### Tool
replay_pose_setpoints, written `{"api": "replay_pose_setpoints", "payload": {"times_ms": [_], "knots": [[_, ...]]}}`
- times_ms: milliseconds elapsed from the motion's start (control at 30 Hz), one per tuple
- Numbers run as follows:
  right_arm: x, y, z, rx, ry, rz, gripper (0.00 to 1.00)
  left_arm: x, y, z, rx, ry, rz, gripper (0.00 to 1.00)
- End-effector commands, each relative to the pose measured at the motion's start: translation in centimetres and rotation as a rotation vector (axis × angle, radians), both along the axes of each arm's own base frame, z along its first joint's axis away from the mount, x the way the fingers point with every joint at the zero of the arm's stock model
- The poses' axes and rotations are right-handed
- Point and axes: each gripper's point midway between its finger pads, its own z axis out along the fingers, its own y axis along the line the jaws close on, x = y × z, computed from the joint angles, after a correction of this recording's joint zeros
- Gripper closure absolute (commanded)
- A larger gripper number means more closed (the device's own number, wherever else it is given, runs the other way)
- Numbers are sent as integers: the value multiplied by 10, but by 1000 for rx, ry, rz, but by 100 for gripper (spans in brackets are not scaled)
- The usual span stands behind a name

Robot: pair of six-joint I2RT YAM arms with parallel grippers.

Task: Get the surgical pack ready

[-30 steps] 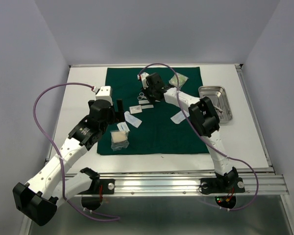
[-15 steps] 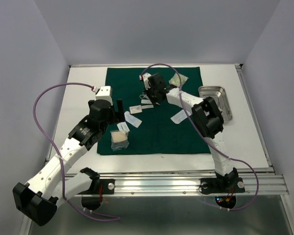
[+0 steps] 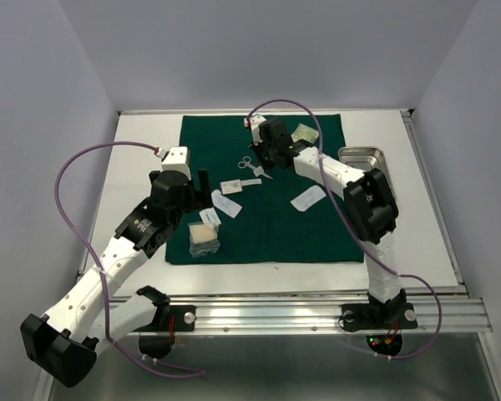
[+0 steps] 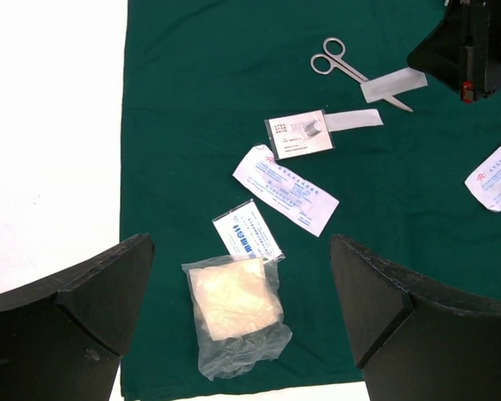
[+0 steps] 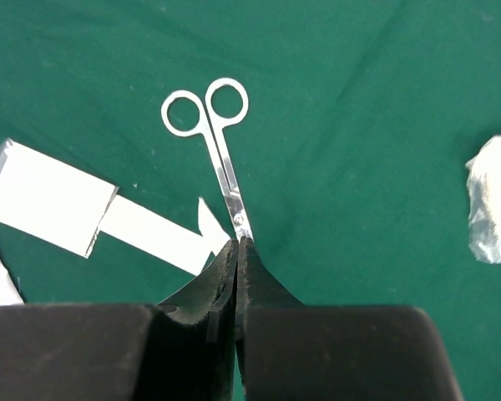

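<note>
Drape [image 3: 267, 225] covers white table [image 3: 146, 125]; left jaws released, right jaws clenched on a thin white strip.

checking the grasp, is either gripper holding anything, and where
Seemingly the right one, a thin white strip at its tips. Left gripper is open, empty. Right gripper is shut, but the scissors lie free on the drape beyond its tips.

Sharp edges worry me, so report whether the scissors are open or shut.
Shut. The scissors lie flat on the green drape, finger rings side by side, blades together in a single narrow strip.
</note>
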Motion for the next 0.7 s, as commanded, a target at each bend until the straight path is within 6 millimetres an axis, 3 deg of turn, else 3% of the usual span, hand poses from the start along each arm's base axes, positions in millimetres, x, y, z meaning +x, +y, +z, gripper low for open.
{"api": "replay_pose_setpoints", "payload": {"times_ms": [0,167,267,300,367,533,667], "knots": [[-6,-7,14,19,-13,-28,99,1,4,13,-22,-48,17,1],[-30,-9,8,46,50,6,99,0,3,13,-27,-53,10,1],[-41,-14,0,31,86,16,85,2,0,13,-27,-49,3,1],[-43,-16,-2,23,90,15,76,3,0,12,-25,-46,3,1],[-40,-20,-3,4,80,-1,66,3,-1,12,-26,-44,0,1],[-20,-17,2,-11,38,-36,66,1,1,12,-28,-47,4,1],[2,-5,-6,-22,32,-47,66,0,2,14,-30,-50,6,1]]}}
